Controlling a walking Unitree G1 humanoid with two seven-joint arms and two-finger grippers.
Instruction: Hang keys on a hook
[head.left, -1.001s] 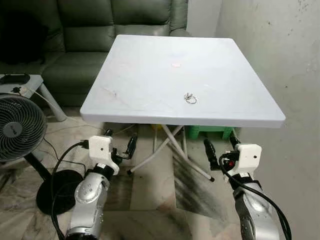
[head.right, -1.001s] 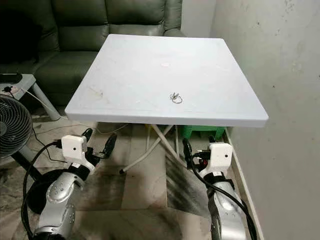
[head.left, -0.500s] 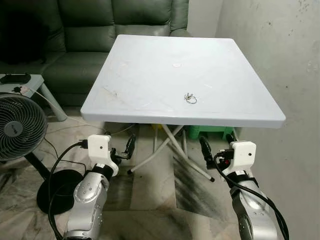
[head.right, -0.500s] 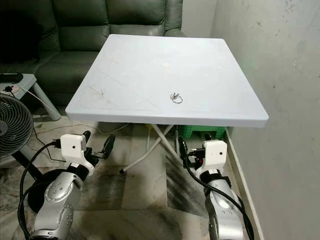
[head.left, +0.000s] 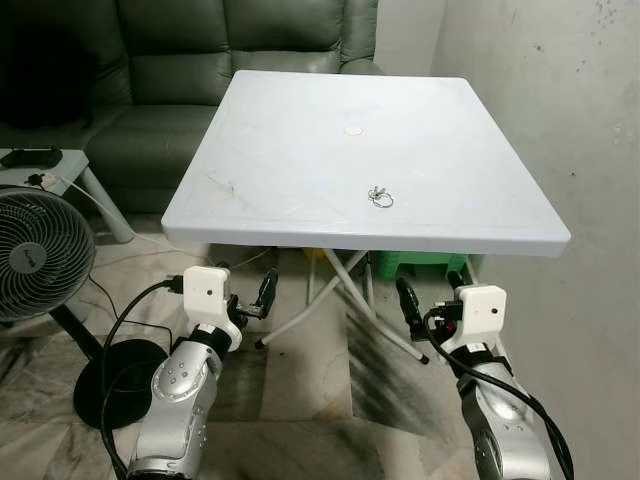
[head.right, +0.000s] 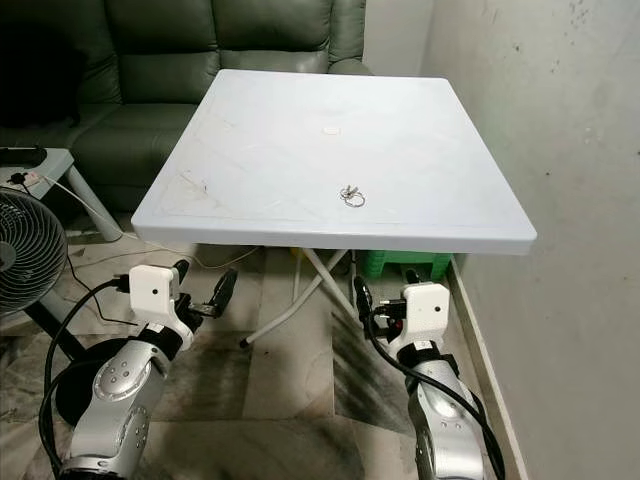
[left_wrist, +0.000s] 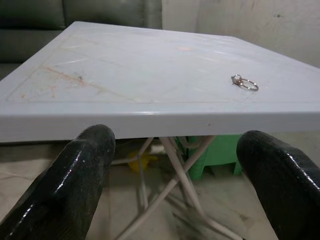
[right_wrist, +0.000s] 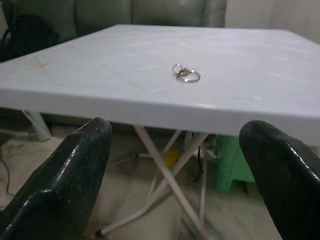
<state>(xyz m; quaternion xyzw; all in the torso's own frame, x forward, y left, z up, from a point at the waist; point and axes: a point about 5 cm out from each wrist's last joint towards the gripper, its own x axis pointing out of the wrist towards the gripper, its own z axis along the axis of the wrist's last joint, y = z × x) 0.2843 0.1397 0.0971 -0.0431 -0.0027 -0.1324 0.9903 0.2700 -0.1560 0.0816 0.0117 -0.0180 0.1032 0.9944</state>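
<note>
Keys (head.left: 380, 196) lie on the white counter (head.left: 290, 150), a small ring with a bit of metal attached, toward the near edge and slightly right of centre. Nothing touches them.

Left tool (head.left: 246, 297) is held low, in front of the counter's near edge and a little above its top, toward the left corner. Fingers spread wide; nothing between them. In the left wrist view both black fingers (left_wrist: 80, 180) frame the counter's edge, and the keys (left_wrist: 244, 82) sit beyond on the surface, well apart from the tool.

Right tool (head.left: 428, 297) is likewise in front of the near edge, a little above the top, toward the right side. Fingers spread wide, empty. In the right wrist view the keys (right_wrist: 186, 73) show between the two fingers (right_wrist: 65, 185) but farther back on the top, not in contact.

Folding white legs (head.left: 345, 290) stand under the counter, with a green crate (head.left: 418, 264) behind them. Dark green sofa (head.left: 180, 70) sits beyond the far edge. A standing fan (head.left: 40, 255) is on the floor to the left, with a small grey side table (head.left: 55, 170) behind it. Bare, marked wall (head.left: 560, 90) on the right.
</note>
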